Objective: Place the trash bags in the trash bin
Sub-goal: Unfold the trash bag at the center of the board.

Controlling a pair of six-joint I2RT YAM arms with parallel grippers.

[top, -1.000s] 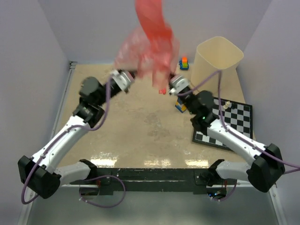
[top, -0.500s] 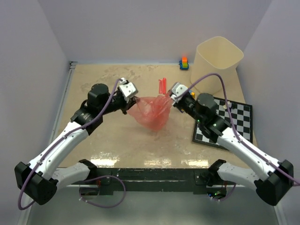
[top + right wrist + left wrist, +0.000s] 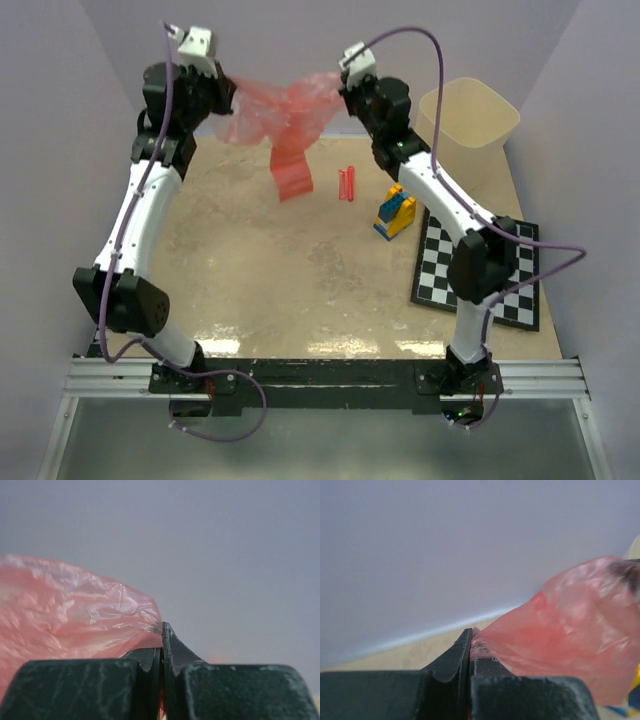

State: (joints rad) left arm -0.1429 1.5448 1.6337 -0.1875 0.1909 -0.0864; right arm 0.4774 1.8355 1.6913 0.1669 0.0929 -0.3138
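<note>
A crinkly translucent red trash bag (image 3: 283, 115) hangs stretched high above the table between both grippers, its tail drooping to the table's far middle. My left gripper (image 3: 228, 95) is shut on the bag's left edge (image 3: 555, 640). My right gripper (image 3: 340, 90) is shut on its right edge (image 3: 75, 615). A second trash bag, a narrow folded red strip (image 3: 348, 183), lies on the table below. The cream-beige trash bin (image 3: 468, 130) stands upright at the far right, apart from the held bag.
A yellow-and-blue toy block (image 3: 396, 213) stands right of the strip. A black-and-white checkerboard (image 3: 500, 265) lies at the right, under the right arm. Purple walls close in the table on three sides.
Both arms have moved from high over the table's middle to high at the back, stretching the red bag between them. The folded strip and bin have not moved.
</note>
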